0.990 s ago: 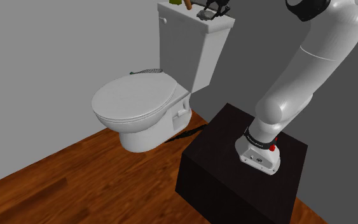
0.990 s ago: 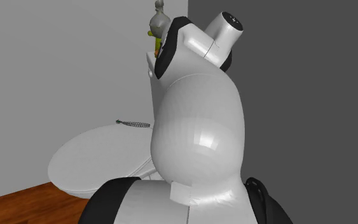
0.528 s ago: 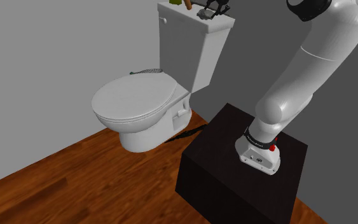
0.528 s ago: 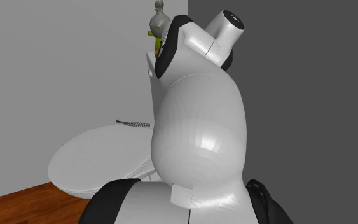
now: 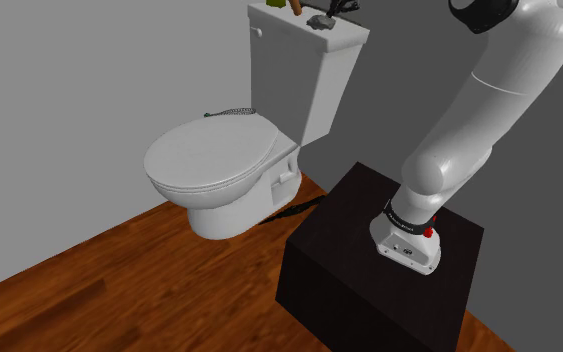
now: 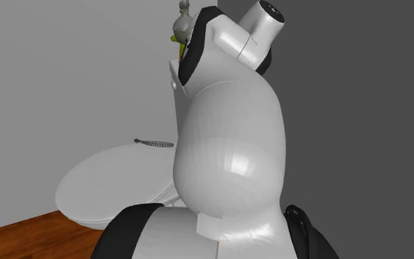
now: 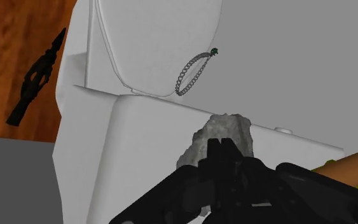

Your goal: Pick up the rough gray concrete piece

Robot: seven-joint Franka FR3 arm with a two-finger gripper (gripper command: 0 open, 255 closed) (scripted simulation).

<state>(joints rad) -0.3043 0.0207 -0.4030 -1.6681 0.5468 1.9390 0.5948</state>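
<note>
The rough gray concrete piece (image 7: pixel 225 129) lies on the tank lid beneath my black gripper's (image 7: pixel 219 149) fingers, its lumpy top poking out beyond the tips. In the shoulder view the gripper (image 5: pixel 335 8) is at the top edge over the white toilet tank lid (image 5: pixel 281 22), with the gray piece (image 5: pixel 320 20) resting on the lid below it. The gripper is shut and empty. In the second exterior view the arm's white bulk hides the gripper.
A brown and green object (image 7: pixel 350 163) lies on the lid beside the gripper. A thin chain (image 5: pixel 231 112) rests behind the closed toilet seat (image 5: pixel 209 155). A black object (image 5: pixel 291 209) lies on the wood floor by the bowl. The dark stand (image 5: pixel 359 270) is at lower right.
The fingers have closed, and the gripper has risen a little off the tank lid, with the concrete piece still on the lid.
</note>
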